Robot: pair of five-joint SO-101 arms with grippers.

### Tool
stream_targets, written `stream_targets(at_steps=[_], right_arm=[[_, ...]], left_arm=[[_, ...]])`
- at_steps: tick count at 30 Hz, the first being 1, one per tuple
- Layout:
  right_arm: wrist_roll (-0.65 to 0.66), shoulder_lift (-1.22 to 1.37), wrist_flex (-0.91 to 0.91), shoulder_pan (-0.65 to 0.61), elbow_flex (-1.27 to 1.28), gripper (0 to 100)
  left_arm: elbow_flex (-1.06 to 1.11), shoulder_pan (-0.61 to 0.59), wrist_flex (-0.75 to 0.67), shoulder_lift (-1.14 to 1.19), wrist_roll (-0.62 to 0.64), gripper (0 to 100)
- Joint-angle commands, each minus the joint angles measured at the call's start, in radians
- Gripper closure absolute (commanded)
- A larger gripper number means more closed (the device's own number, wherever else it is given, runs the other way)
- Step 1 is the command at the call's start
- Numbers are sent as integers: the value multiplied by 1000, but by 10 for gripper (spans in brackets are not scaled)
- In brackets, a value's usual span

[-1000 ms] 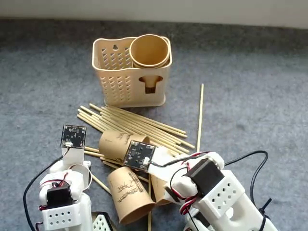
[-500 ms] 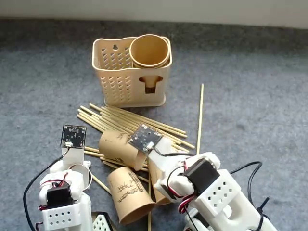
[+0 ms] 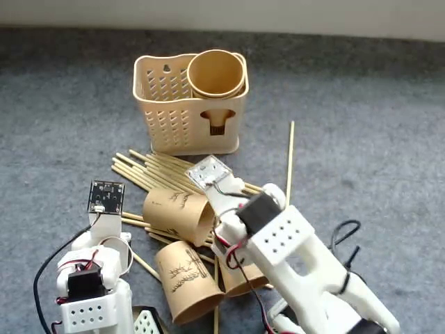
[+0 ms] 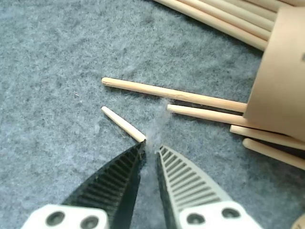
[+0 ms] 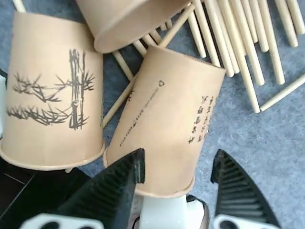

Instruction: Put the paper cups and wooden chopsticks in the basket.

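Grey carpet-like table cover, pale wall behind. The basket stands upright at the far side. A stack of paper cups is already in it, mouth up, with free space beside it. My right arm is bent over the clutter in front of the basket. My left arm sits near the front, off to the side.

Three more cups lie on their sides among the sticks: upper cup, bamboo-print cup and target cup. In the high view the target cup is partly under my right arm.

My right gripper has its jaws spread wide, nothing pinched. The target cup's rim end sits between them, and its base points away toward the chopstick pile. The bamboo-print cup's rim is just beside it, maybe touching. A loose chopstick lies right along the target cup's side.

My left gripper has its jaws pressed almost together, empty. The tips are over a chopstick, near one end.

Step in hand, as I read it: grab the target cup.
- Seat the jaws on the wall just behind the rim, which is probably the stiffest part.
- Close softly, since paper will likely crush.
- Keep the near jaw off the bamboo-print cup.
- Lift straight so the loose chopstick doesn't drag.
- Then tip it upright and nest it in the basket.
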Motion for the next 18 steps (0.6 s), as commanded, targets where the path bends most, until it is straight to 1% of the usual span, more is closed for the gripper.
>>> stream_targets(at_steps=[1,3,9,15,18], right_arm=[[-52,71,8,15,-82,710],[-55,82,7,15,-84,693],[-55,91,-18,15,-73,693],[-51,90,-154,15,85,693],[-49,84,-186,16,143,694]], left_arm=[[19,-7,5,-4,-2,947],[19,-7,5,-4,-2,947],[19,-7,5,-4,-2,947],[19,-7,5,-4,-2,947],[19,-7,5,-4,-2,947]])
